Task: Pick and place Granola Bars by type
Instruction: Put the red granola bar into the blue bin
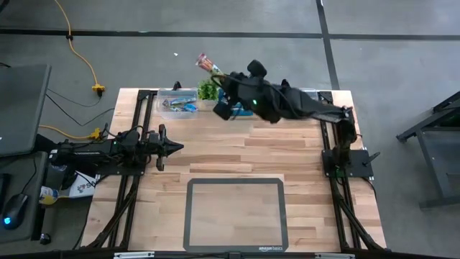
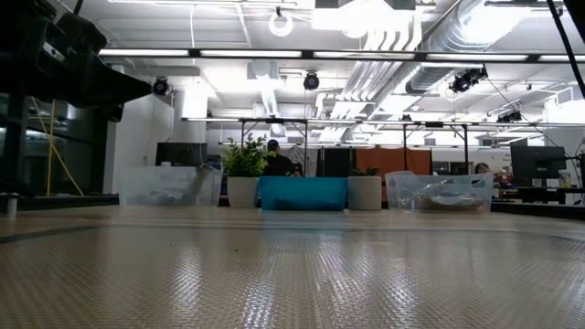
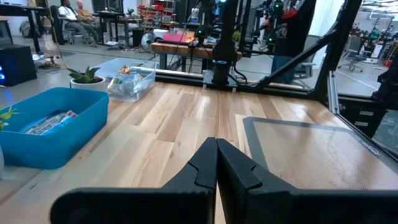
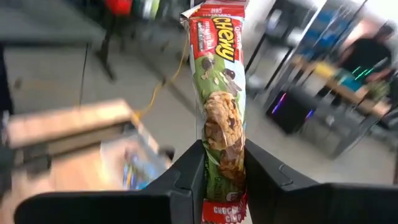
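Observation:
My right gripper [image 1: 224, 78] is raised over the table's far edge, above the blue bin [image 1: 231, 109], and is shut on a granola bar [image 1: 207, 65] in a red and green wrapper [image 4: 221, 93]. A clear bin [image 1: 178, 103] at the far left holds light blue bars. More bars lie in the blue bin [image 3: 50, 124]. My left gripper [image 1: 176, 147] waits shut over the table's left side, its fingers [image 3: 216, 163] closed together. My right gripper [image 4: 222, 180] pinches the granola bar between its two fingers, on the bar's lower part near one end [image 4: 224, 168]. The bar is lifted clear. It sticks out past the fingertips toward the far left, beyond the table's far edge.
A potted plant [image 1: 208, 90] stands between the clear bin and the blue bin; a second plant [image 2: 366, 187] and another clear bin [image 2: 439, 192] stand farther right along the far edge. A grey-framed mat [image 1: 236, 216] lies at the near middle. Bare wood lies between.

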You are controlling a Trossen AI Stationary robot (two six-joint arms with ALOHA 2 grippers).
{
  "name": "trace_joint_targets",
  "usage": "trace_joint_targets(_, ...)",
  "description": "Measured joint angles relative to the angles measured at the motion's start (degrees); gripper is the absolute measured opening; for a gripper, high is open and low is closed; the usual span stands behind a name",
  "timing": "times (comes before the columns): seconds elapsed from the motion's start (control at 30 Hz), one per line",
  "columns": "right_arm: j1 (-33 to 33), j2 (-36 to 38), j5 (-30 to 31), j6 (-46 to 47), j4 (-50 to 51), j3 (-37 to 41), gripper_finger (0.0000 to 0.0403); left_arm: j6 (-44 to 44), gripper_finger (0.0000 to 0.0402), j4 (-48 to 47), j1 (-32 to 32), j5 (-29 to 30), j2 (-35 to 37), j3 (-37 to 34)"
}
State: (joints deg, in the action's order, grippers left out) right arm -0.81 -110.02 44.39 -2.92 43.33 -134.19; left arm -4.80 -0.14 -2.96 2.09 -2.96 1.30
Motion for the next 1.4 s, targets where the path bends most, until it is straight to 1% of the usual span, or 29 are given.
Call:
trace_joint_targets(0.07,-2.72,0.01,-4.80,1.42,5.20,0.00,0.0074,0.00,0.0001,0.00,0.00,0.00,0.00,0.00)
trace_joint_targets(0.2,-8.12,0.00,-15.18,-0.85,14.19,0.00,0.0074,0.01,0.0001,0.00,-0.02,0.00,0.00,0.01)
trace_joint_targets(0.27,-10.74,-0.13,-18.74,-0.89,17.89,0.02,0.0074,0.00,0.0001,0.00,-0.02,0.00,0.00,0.02)
trace_joint_targets(0.43,-16.82,-0.28,-22.69,-0.60,23.98,0.02,0.0074,0.02,0.0001,0.00,-0.02,0.00,0.00,0.01)
trace_joint_targets(0.7,-25.22,-0.28,-30.62,-11.81,34.24,0.02,0.0074,0.02,0.0001,0.00,-0.02,0.02,0.00,0.02)
trace_joint_targets(0.83,-29.23,-0.92,-34.06,-17.03,36.58,0.03,0.0074,0.02,0.0001,0.00,-0.01,0.02,0.00,0.02)
trace_joint_targets(0.97,-32.28,-3.24,-37.81,-21.61,36.59,0.07,0.0074,0.01,0.0001,0.00,-0.01,0.02,0.00,0.01)
trace_joint_targets(1.4,-38.32,-16.21,-47.31,-31.88,36.20,0.13,0.0074,0.02,0.0001,0.00,-0.02,0.02,0.00,0.02)
